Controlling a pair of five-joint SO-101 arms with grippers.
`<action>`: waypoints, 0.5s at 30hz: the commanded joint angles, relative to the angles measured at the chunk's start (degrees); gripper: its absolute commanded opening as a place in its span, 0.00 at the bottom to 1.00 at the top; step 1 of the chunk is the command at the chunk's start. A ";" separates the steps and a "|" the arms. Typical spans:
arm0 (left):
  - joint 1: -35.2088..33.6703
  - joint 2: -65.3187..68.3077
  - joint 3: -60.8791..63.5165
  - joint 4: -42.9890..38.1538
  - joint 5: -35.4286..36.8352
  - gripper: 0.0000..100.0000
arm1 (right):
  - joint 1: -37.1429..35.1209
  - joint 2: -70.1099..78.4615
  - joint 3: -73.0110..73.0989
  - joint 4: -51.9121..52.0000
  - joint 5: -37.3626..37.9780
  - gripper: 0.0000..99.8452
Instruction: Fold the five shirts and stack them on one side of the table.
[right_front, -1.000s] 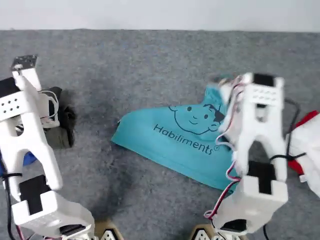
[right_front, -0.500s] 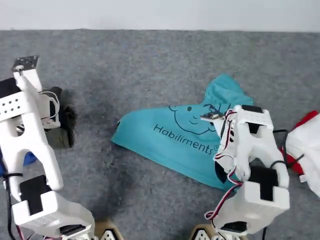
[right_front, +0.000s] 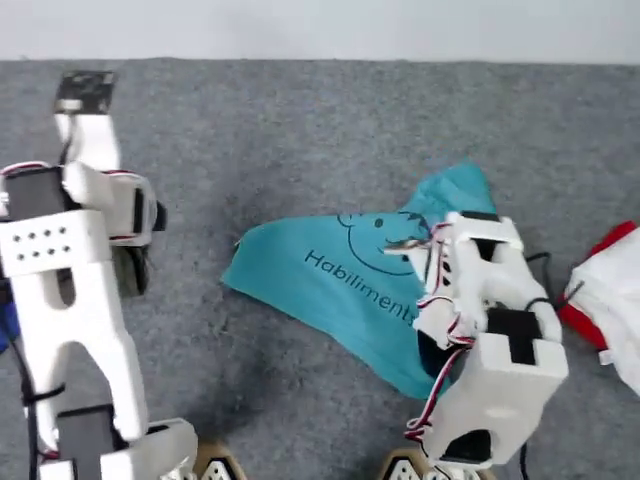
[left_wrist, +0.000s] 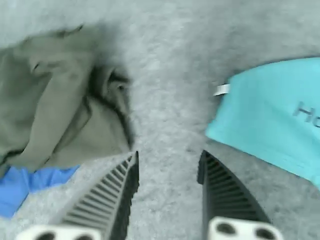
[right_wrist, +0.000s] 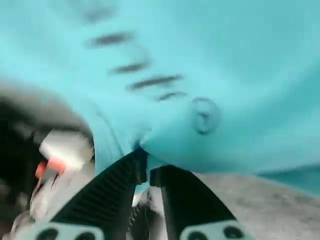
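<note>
My right gripper (right_wrist: 147, 172) pinches a fold of the teal shirt (right_front: 330, 290), jaws almost closed on the cloth — the rest lies spread on the grey table (right_front: 300, 120). My left gripper (left_wrist: 167, 165) hangs partly open and empty beside the teal shirt's edge — an olive shirt (left_wrist: 55, 115) just beyond.

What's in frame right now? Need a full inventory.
teal shirt: 1, teal with dark print, middle of table
olive shirt: 1, olive, crumpled, left side
blue shirt: 1, blue, against the olive shirt
white cloth: 1, white, right edge
red cloth: 1, red, against the white cloth
table: 1, grey covering
left gripper: 1, black, open over bare table between olive and teal shirts
right gripper: 1, black, shut on teal shirt
</note>
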 joint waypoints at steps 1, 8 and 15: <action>5.89 -2.90 -0.13 1.76 0.62 0.19 | -2.24 -3.03 -4.04 7.25 5.71 0.01; 11.60 -2.99 7.16 1.67 0.70 0.19 | -8.48 -21.32 4.40 7.25 17.58 0.01; 16.62 -3.16 15.08 1.67 0.70 0.19 | -26.24 -43.38 21.80 7.25 21.63 0.01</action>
